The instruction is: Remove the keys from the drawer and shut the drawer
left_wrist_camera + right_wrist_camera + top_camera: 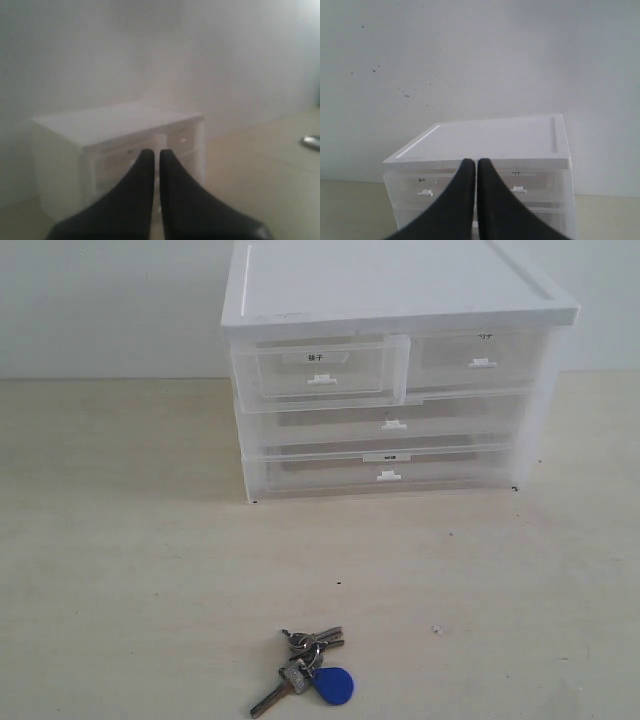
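exterior view: keys [312, 672] lie on table [120, 570]; labelled drawer [318, 372] sits slightly out.
left gripper [156, 152] and right gripper [476, 162] both closed, gripping nothing.

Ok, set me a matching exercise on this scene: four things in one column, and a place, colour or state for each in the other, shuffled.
Things:
1. keys
2. labelled drawer
3. fob
4. left gripper

Descriptions:
A. shut, holding nothing
B. top row of the cabinet, sticking out a little
C. blue
D. lying on the table, in front of the cabinet

Pairs: 1-D, 2-B, 3-C, 4-A
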You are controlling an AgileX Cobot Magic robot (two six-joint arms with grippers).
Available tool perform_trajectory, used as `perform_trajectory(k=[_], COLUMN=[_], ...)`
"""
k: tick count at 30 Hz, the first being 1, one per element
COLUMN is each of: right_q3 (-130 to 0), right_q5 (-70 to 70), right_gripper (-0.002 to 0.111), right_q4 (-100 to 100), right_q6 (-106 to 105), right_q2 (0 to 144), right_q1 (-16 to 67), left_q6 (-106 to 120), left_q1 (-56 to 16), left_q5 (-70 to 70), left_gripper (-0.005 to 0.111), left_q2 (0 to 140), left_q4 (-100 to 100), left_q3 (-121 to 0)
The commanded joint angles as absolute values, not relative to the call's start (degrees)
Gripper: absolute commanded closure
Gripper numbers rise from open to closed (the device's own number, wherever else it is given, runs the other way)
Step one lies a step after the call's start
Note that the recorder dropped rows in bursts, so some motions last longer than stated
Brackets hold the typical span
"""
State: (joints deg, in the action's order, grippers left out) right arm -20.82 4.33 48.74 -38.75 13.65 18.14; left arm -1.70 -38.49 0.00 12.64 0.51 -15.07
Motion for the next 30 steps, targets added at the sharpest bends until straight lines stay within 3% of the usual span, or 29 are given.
perform_trajectory(k=[1,12,18,30], right_q3=[-20.5,-20.5,-20.5,-20.5], right_q5=[4.29,4.4,4.3,4.3], right_gripper=[0.108,0.108,0.108,0.108], right_q4=[48.88,48.88,48.88,48.88], right_q6=[-38.93,-38.68,-38.67,-38.67], right_q2=[13.27,13.27,13.27,13.27], right_q1=[17.85,17.85,17.85,17.85], left_q6=[7.66,4.01,3.86,3.98], left_q1=[-32.34,-11.68,-2.12,0.95], left_q5=[1.54,1.95,14.59,16.72], left_gripper=[0.102,0.102,0.102,0.102], left_q2=[11.82,2.07,0.0,0.0], left_q4=[-6.01,-2.06,-2.06,-2.07], left_q3=[-9.91,0.0,0.0,0.0])
